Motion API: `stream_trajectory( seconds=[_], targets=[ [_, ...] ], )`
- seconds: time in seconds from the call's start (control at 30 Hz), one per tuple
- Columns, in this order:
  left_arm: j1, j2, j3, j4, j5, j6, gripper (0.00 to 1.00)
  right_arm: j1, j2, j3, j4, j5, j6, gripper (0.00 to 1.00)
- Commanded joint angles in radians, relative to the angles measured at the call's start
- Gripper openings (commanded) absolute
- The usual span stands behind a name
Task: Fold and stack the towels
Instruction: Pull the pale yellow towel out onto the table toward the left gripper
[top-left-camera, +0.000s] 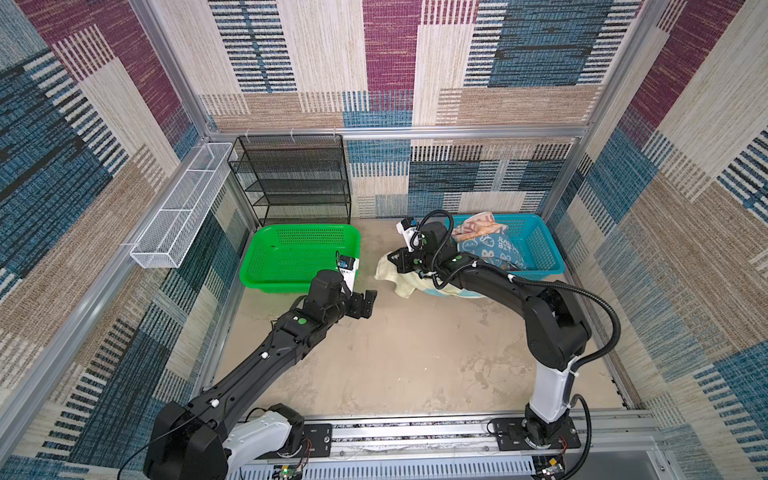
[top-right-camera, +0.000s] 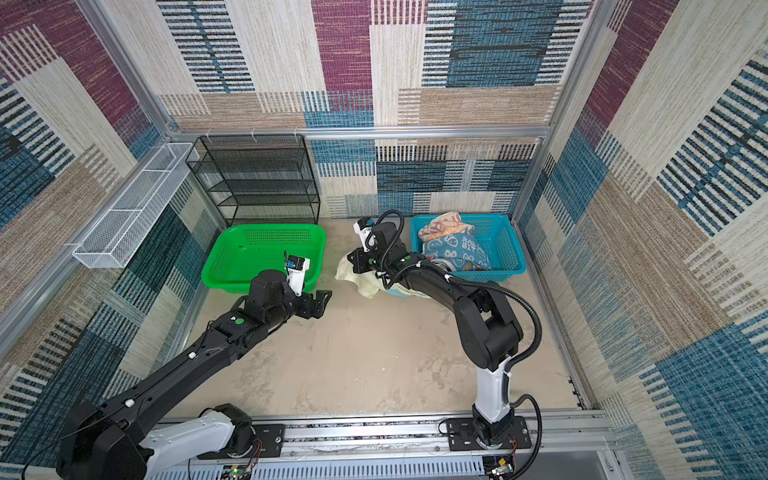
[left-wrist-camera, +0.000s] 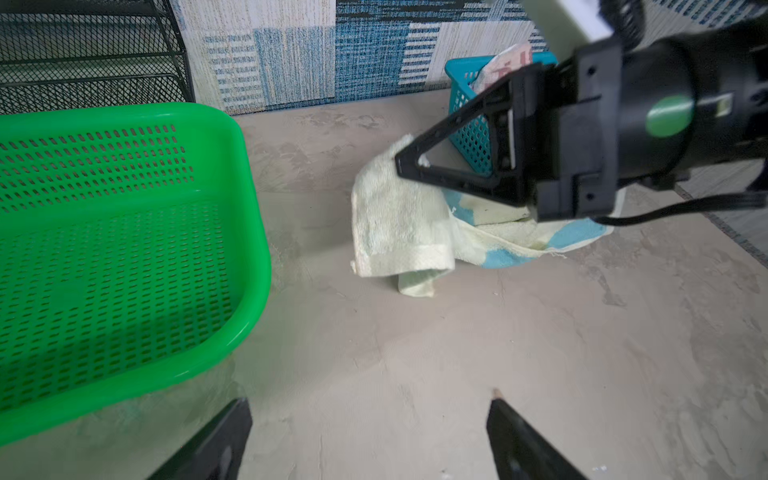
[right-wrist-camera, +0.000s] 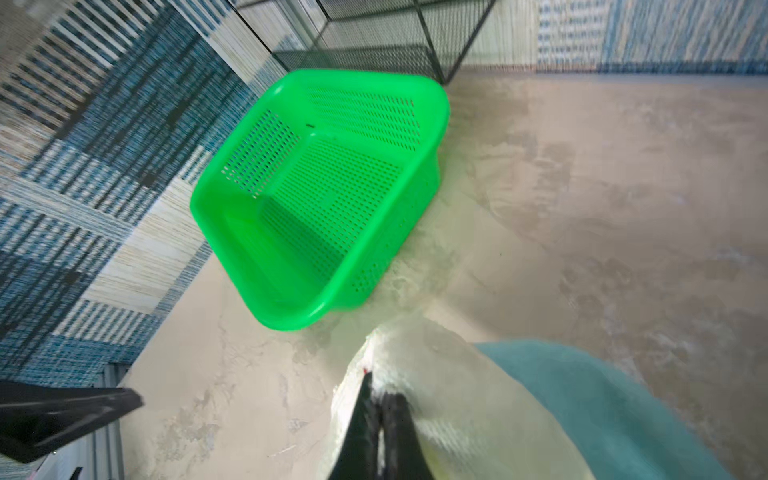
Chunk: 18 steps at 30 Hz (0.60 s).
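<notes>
- Right gripper (top-left-camera: 391, 259) (top-right-camera: 351, 262) (left-wrist-camera: 402, 164) (right-wrist-camera: 375, 388): pinches a cream edge of the pale aqua-and-cream towel (top-left-camera: 400, 283) (top-right-camera: 362, 284) (left-wrist-camera: 397, 224) (right-wrist-camera: 453, 399), jaws pressed together on the cloth, just outside the blue basket's (top-left-camera: 547, 271) (top-right-camera: 512, 270) (left-wrist-camera: 471, 129) left wall in both top views.
- Pale aqua-and-cream towel: hangs crumpled from that pinch, raised at the held edge, with its lower folds touching the tabletop (top-left-camera: 415, 353) (top-right-camera: 374, 353); lies outside the blue basket, beside its front-left corner, partly under the right arm; shows aqua blocks toward the basket side in the left wrist view.
- Left gripper (top-left-camera: 371, 303) (top-right-camera: 325, 302) (left-wrist-camera: 368, 401): stands wide open with nothing between the fingers, above bare tabletop, well to the left of the blue basket and apart from the hanging towel.
- Blue rabbit towel (top-left-camera: 487, 250) (top-right-camera: 456, 250): sits bunched inside the blue basket, against its left half, "RAB BIT" lettering facing up.
- Coral towel (top-left-camera: 478, 226) (top-right-camera: 442, 226) (left-wrist-camera: 505, 62): rests heaped inside the blue basket too, behind the rabbit towel and touching it, peeking above the rim.
- Green basket (top-left-camera: 258, 283) (top-right-camera: 217, 283) (left-wrist-camera: 251, 216) (right-wrist-camera: 291, 309): stands well left of the blue basket, level with it, no cloth inside.
- Black mesh rack (top-left-camera: 291, 178) (top-right-camera: 257, 178): stands against the back wall, further left and behind the blue basket.
</notes>
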Motion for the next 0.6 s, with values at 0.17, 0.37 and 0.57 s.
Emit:
stream_trajectory(
  seconds=[0.17,0.37,0.57],
  targets=[
    [0.001,-0.029,-0.013,0.013,-0.054,0.042,0.93,0.056,0.097,-0.019,-0.087,0.055,-0.114,0.0],
    [0.001,-0.011,-0.014,0.014,-0.049,0.049,0.93,0.075,0.204,0.029,-0.081,0.039,-0.121,0.0],
    [0.001,-0.007,-0.03,0.009,-0.062,0.057,0.93,0.077,0.212,0.034,-0.069,0.125,-0.154,0.38]
  ],
)
